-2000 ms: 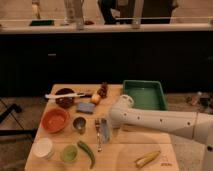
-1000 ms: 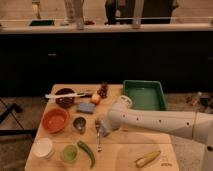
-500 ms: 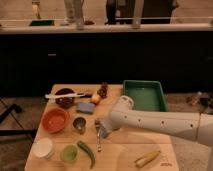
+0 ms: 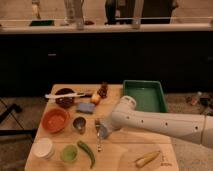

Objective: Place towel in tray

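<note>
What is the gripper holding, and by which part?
The gripper is shut low over the towel, apparently pinching it near its far end; the contact itself is hidden.

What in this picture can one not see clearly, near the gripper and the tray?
1. Camera view: the gripper is shut, low over the middle of the table. The picture is too blurred to tell exactly where it holds the towel.
2. Camera view: the arm hides the front left corner of the tray.
3. Camera view: the right edge cuts off the arm's base.
</note>
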